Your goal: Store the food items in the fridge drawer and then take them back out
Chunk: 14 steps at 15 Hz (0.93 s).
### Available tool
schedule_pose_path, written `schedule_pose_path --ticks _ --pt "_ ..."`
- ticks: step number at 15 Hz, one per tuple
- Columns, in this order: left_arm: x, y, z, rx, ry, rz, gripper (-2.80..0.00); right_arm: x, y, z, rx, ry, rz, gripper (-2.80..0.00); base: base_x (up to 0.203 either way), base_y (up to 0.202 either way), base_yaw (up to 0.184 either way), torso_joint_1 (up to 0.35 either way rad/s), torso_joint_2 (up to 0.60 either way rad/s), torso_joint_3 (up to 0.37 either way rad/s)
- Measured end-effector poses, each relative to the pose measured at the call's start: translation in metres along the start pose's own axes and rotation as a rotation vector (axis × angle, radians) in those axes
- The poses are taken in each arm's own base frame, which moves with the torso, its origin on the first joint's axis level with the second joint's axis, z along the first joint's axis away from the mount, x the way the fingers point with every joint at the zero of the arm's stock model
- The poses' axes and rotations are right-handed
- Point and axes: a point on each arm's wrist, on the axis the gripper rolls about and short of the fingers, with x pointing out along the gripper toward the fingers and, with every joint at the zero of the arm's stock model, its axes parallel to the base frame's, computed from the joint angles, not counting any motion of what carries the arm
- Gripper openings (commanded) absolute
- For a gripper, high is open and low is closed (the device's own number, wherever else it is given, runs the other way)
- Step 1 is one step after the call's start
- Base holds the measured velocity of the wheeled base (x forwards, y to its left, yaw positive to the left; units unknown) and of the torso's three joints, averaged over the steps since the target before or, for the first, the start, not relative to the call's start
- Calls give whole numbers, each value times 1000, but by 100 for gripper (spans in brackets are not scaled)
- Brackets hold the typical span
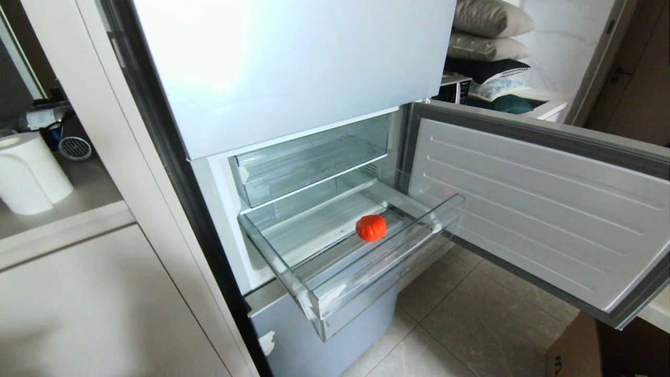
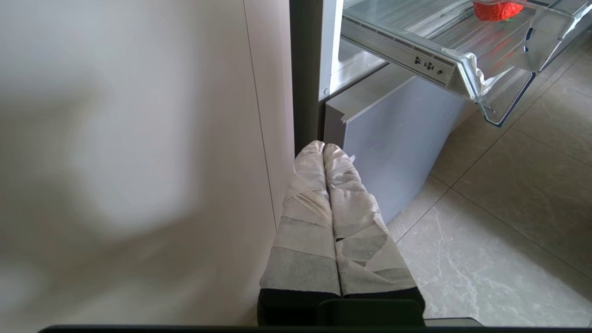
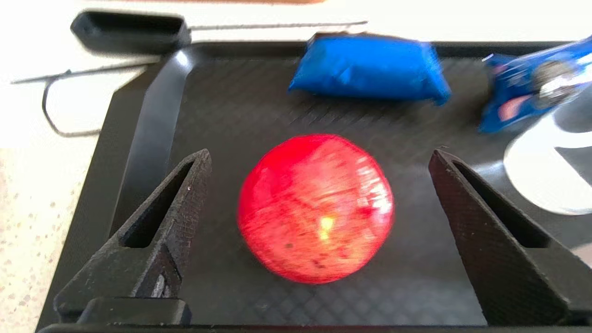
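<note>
Fruit first: I see the bumpy orange-red fruit [image 1: 371, 228] lying on the ribbed base of the fridge drawer [image 1: 366, 285], which is pulled out below the upper clear drawer [image 1: 309, 162], beside the swung-open fridge door [image 1: 534, 209]. Only my right wrist view shows the smooth red fruit [image 3: 315, 207]: it sits on a black tray [image 3: 138, 120], between the spread fingers of the right gripper [image 3: 319, 157], which stands wide open and touches nothing. On the same tray, beyond the fruit, lie a blue packet [image 3: 370, 67] and a second blue wrapper [image 3: 532, 88] at the edge. My left wrist view shows the left gripper [image 2: 323, 147] closed and empty, low beside the cabinet panel [image 2: 138, 162], over the tiled floor [image 2: 508, 222].
</note>
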Motion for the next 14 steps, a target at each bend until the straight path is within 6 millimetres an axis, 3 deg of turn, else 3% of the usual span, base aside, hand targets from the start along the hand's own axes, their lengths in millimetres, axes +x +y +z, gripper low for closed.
schedule_pose_path --ticks 14 --pt "0 0 0 0 0 0 -280 34 -2 -28 8 42 13 0 0 0 0 0 0 0"
